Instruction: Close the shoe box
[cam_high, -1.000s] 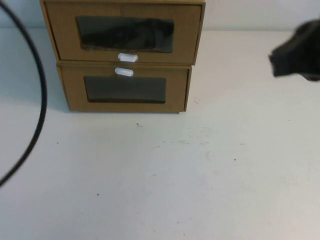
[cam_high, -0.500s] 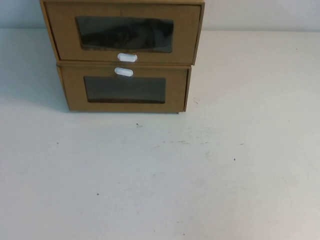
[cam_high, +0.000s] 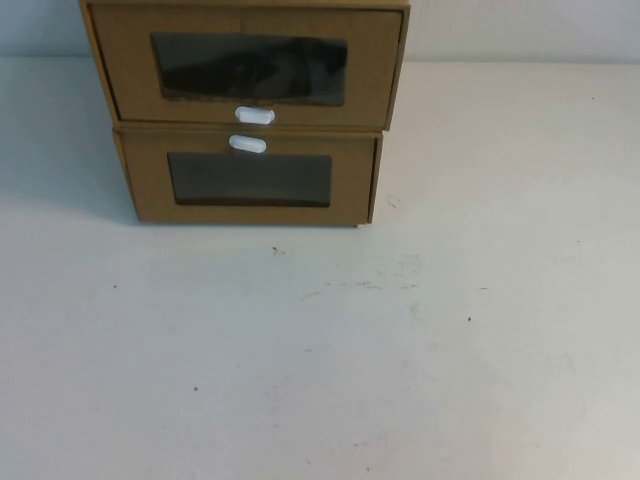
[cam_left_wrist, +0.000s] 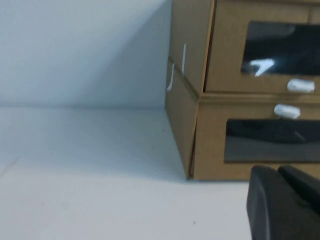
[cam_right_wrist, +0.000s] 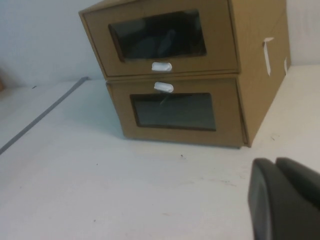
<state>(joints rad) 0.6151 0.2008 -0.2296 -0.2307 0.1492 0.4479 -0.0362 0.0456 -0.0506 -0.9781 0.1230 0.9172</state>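
As hands (cam_left_wrist: 282, 207) (cam_right_wrist: 285, 200) hover, shoebox (cam_high: 245, 65) faces robot.

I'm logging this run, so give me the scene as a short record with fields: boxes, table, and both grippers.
shoe box: brown cardboard drawer-style box, upper of two stacked, white oval tab below its dark window, front looks flush
lower box: matching brown cardboard box, tab above its window
table: white surface
left gripper: low in front of the boxes, touching nothing
right gripper: low, apart from the boxes
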